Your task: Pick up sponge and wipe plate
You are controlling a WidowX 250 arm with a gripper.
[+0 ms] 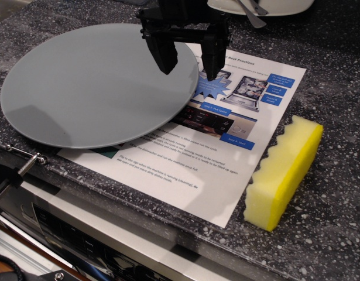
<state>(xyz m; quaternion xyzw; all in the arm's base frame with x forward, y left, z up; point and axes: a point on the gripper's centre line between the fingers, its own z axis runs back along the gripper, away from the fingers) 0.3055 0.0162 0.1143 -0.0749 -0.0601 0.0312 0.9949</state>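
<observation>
The plate [92, 85] is a large flat grey-blue disc lying on the left of the dark speckled counter, partly over a printed sheet. The sponge [284, 172] is a bright yellow block with a wavy left edge, lying at the right near the counter's front edge. My black gripper [189, 67] hangs over the plate's right rim, its two fingers spread apart and empty. It is well left of and behind the sponge, not touching it.
A printed instruction sheet [215, 158] lies under the plate. A white dish [267, 6] with a utensil sits at the back right. The counter's front edge [139, 219] drops to an appliance panel, and a metal clamp [27, 161] sits at the left.
</observation>
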